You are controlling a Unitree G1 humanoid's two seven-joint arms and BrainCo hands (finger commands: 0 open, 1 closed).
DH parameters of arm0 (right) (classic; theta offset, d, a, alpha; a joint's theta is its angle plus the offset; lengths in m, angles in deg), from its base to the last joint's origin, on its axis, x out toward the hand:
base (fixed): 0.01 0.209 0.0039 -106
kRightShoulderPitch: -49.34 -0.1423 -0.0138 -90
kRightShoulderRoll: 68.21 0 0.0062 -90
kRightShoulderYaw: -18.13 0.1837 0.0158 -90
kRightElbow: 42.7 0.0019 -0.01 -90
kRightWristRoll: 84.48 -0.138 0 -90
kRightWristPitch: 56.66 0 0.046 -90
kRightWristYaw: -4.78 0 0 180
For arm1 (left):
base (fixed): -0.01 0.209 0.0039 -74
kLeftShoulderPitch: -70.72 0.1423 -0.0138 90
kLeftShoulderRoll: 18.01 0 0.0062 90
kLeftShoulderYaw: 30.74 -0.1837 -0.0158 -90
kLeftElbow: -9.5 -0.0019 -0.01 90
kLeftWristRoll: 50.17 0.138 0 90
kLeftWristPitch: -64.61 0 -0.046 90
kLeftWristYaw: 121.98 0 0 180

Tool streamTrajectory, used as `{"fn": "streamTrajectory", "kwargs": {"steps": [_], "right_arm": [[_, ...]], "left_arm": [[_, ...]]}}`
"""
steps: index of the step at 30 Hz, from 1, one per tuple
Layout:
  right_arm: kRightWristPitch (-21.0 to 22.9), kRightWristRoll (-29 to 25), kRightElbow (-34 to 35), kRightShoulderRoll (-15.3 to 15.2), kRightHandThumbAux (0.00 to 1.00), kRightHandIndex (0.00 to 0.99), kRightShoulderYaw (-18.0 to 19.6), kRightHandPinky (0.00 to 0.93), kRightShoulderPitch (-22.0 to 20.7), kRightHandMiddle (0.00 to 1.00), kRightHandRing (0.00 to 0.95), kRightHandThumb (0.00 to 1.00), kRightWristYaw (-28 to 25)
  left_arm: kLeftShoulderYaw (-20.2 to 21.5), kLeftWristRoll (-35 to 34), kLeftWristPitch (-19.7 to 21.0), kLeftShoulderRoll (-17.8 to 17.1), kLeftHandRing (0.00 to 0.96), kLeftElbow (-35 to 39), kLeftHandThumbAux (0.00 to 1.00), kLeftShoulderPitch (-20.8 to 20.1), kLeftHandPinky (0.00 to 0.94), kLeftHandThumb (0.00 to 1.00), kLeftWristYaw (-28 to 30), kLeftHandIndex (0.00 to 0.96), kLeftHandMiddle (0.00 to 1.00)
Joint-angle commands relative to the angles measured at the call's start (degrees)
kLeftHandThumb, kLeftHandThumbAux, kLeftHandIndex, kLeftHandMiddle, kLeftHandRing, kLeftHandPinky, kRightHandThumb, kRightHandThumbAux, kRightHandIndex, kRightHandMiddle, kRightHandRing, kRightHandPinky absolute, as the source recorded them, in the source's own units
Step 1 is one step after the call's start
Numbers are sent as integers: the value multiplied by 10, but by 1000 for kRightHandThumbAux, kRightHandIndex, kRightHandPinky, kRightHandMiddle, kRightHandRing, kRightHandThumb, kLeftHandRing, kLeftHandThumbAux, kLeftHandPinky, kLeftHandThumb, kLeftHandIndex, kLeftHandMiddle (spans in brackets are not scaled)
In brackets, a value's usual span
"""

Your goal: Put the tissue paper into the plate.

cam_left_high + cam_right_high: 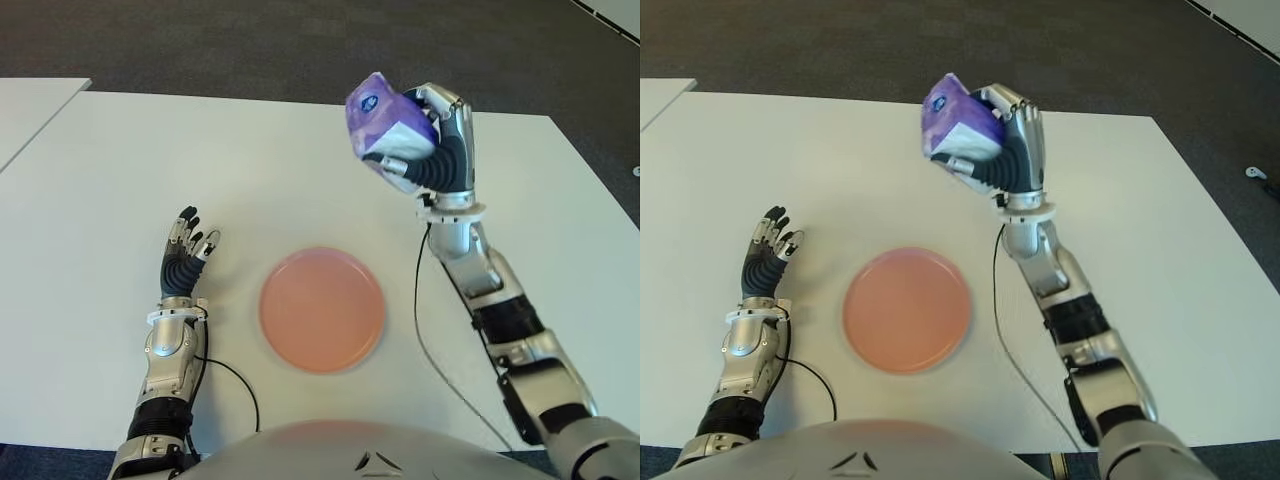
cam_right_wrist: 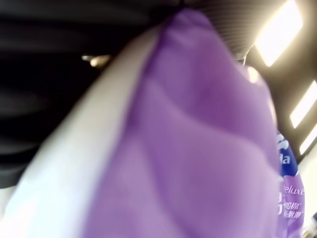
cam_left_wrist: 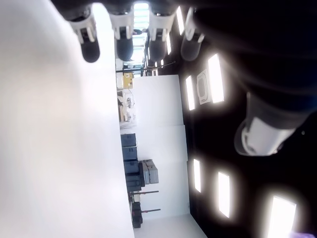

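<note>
One pack of tissue paper (image 1: pixel 388 125) is all that needs moving, and it's up in the air right now, gripped in the right hand (image 1: pixel 432 140) with the fingers wrapped around its side, held high above the counter (image 1: pixel 120 180) on the far right side of the plate (image 1: pixel 322 309). It's a purple and white plastic-wrapped pack, so I'd guess it's really light and squishy, with a slick film that could slide if the grip loosens. The wrap looks a bit dented where the fingers (image 1: pixel 452 104) press in, so taking it around the broad middle like this seems the right call, firm but not crushing. Nothing fragile about it, a short drop shouldn't hurt it, though a light pack could bounce or skid off a smooth plate, so I'd lower it close before letting go. The plate is pink, round, shallow and bare, sitting near the robot's body between the two arms. Left hand (image 1: pixel 187 252) shows to the left of the plate with fingers stretched out and holding nothing, near it but not in the way. Room-wise it's easy: the path from the pack down to the plate has nothing in it, and the counter edges are well away from the plate on every side except the near one.
</note>
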Motion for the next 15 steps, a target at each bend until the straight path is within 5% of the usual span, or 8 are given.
{"fn": "streamTrajectory", "kwargs": {"steps": [1, 9, 15], "right_arm": [[-7, 1, 32, 16, 677, 398, -5, 848, 42, 533, 859, 855, -55], [-99, 35, -16, 14, 678, 396, -28, 836, 48, 529, 850, 854, -109], [-107, 15, 40, -2, 679, 396, -31, 818, 78, 529, 835, 854, -192]], "left_arm": [[-6, 5, 26, 11, 0, -12, 562, 19, 0, 0, -3, 0, 0], [-8, 11, 27, 13, 0, -9, 560, 20, 0, 0, -6, 0, 0], [-10, 15, 24, 14, 0, -8, 556, 21, 0, 0, -7, 0, 0]]}}
